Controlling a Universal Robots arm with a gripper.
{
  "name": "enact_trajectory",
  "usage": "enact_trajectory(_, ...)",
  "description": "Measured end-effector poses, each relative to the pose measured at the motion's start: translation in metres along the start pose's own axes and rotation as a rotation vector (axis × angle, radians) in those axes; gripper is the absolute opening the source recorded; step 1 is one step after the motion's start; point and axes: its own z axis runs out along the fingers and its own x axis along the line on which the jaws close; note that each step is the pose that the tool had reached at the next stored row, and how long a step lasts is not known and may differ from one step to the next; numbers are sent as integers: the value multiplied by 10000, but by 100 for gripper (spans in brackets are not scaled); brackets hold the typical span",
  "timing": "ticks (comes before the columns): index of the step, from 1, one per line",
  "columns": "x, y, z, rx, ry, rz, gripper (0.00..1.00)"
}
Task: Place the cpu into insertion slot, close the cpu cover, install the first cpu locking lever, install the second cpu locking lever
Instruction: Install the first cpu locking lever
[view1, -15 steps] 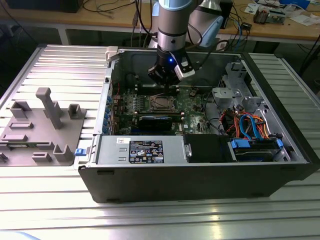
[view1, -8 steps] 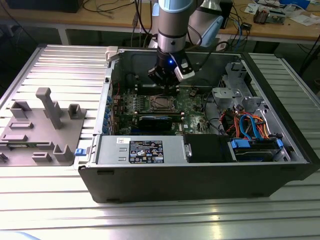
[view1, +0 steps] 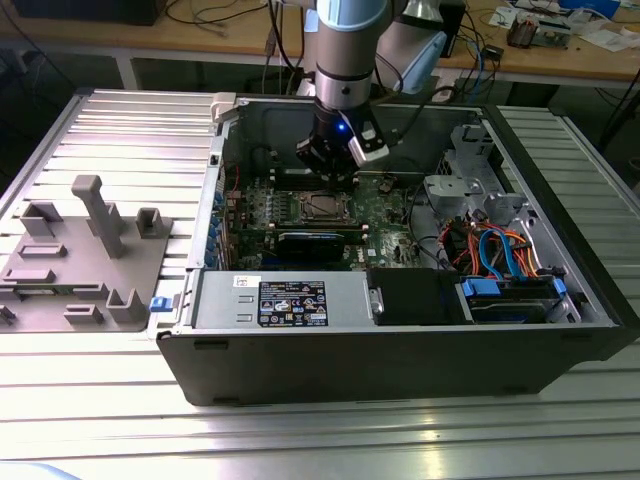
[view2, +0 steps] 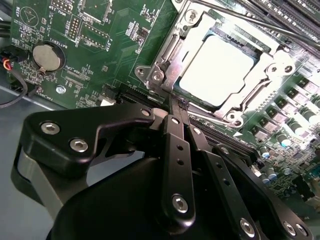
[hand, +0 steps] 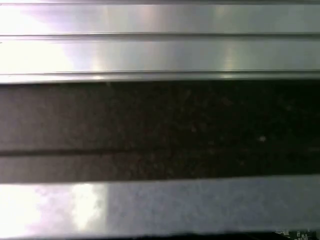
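Table (view1: 120, 130) is ribbed aluminium slats, silver, with an open desktop computer case (view1: 400, 350) lying on its side in the middle. At the exterior view's left on the same slats sits a grey fixture plate (view1: 80, 260) with upright pegs and blocks. Behind the table runs a wooden workbench (view1: 560, 55) with cables and loose parts on it.

Arm comes down from above into the case. Gripper (view1: 328, 165) hangs over the green motherboard (view1: 390, 215), just behind the insertion slot (view1: 322, 207) as the exterior view sees it. In the second wrist view the gripper (view2: 178, 104) has its black fingers (view2: 176, 150) pressed together, holding nothing, tips just beside the socket frame's near edge.

The cpu (view2: 216, 70) sits in the insertion slot (view2: 167, 55), its silvery top showing. The cpu cover (view2: 262, 75) is down over it, framing the chip through its window. A thin locking lever (view2: 260, 22) runs along the far side of the socket.

A coin battery (view2: 48, 56) sits on the board well apart from the socket. The first wrist view shows blurred aluminium slats (hand: 160, 50) with a dark band across.
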Motion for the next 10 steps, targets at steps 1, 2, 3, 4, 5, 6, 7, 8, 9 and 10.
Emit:
enact_trajectory(1, -3, -1, 2, 1, 0, 1, 11)
enact_trajectory(2, -6, 0, 6, 0, 0, 0, 11)
enact_trajectory(3, -9, -1, 9, 0, 0, 1, 11)
enact_trajectory(4, -10, -1, 13, -1, 0, 1, 11)
enact_trajectory(5, -10, -1, 15, 1, 1, 2, 11)
enact_trajectory(6, -10, -1, 14, 2, 3, 3, 11)
enact_trajectory(7, -10, -1, 15, 1, 4, 2, 11)
enact_trajectory(8, -11, -1, 15, -2, 4, 1, 11)
enact_trajectory(9, -11, -1, 16, -6, 2, 1, 11)
enact_trajectory(10, -11, -1, 16, -7, 2, 1, 11)
